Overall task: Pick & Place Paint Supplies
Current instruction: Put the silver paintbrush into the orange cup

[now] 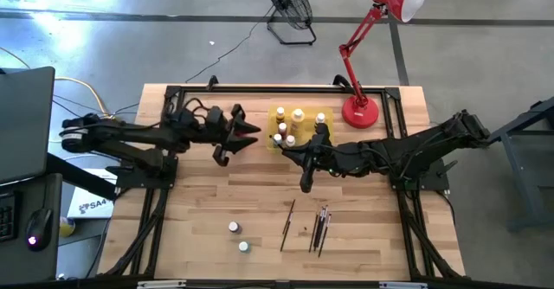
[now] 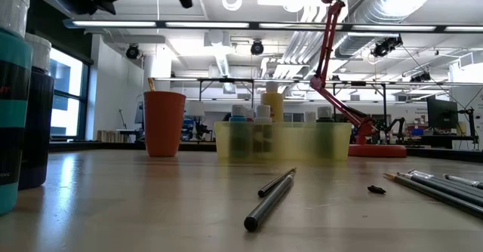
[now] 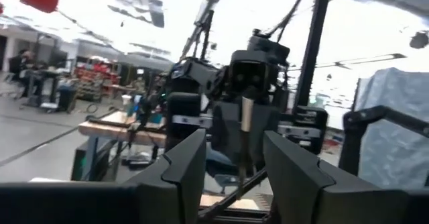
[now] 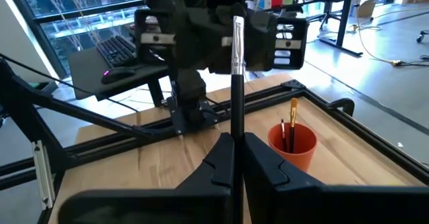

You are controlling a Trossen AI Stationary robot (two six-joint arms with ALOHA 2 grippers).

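Observation:
My right gripper (image 1: 305,170) hovers over the table's middle, near the yellow tray (image 1: 275,144), shut on a dark-handled paintbrush (image 4: 236,83). My left gripper (image 1: 235,136) hangs open and empty to the left of the tray, facing the right gripper (image 3: 244,127). Several capped bottles (image 1: 298,116) stand in the tray. Two white-capped bottles (image 1: 238,236) stand on the table near its near edge, and several brushes (image 1: 318,228) lie flat beside them. In the right wrist view the orange cup (image 4: 292,144) stands on the table with brushes in it. My right gripper pinches the paintbrush's dark handle (image 4: 236,120) between its two shut fingers (image 4: 218,160). The brush sticks out past the fingertips, silver ferrule and pale bristle tip (image 4: 238,26) at the free end. It is lifted clear of the table.
A red desk lamp (image 1: 360,109) stands at the table's far right corner behind the tray. Two brushes lie near the low camera, with tall bottles (image 2: 13,93) close at that view's left. Bottles and brushes lie between the arms and the near edge.

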